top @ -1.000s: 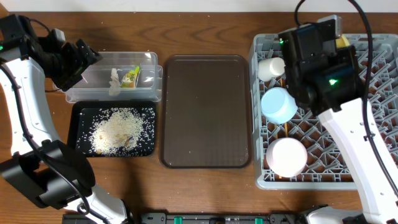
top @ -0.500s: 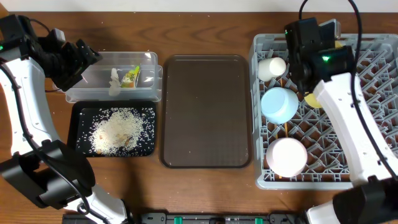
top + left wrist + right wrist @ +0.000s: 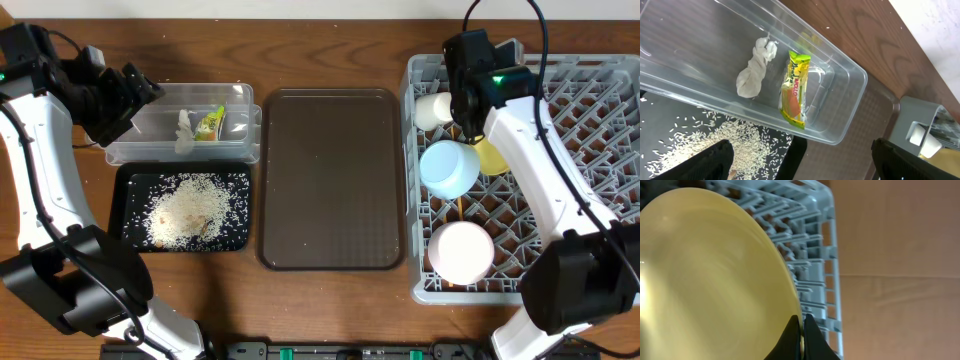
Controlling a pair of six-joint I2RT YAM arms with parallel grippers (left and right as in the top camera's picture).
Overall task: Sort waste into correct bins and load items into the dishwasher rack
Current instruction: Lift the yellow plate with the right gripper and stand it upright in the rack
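Right end effector is pinched tight on the rim of the yellow plate, fingertips meeting right at the edge. That is our grip, and it sits over the far left part of the dishwasher rack.

The plate lies directly under the wrist, held on edge, not flat. Its broad face runs away from the fingertips, with the rack's pegs just beyond the rim. We judge the coming move to be seating it between the pegs and letting go, so it all turns on the edge lining up with a peg row.

Left end effector stands wide open and holds nothing, well apart from the rack on the other side of the brown serving tray. This job belongs to the right arm.

From overhead, the arm hides most of the plate, leaving a yellow sliver. That view does place the white cup, light blue bowl and white bowl down the rack's left side. Only the right wrist view shows the grip, but whether the lower edge is down among the pegs, we cannot tell.

The left wrist view shows the tissue and snack wrapper in the clear tub.
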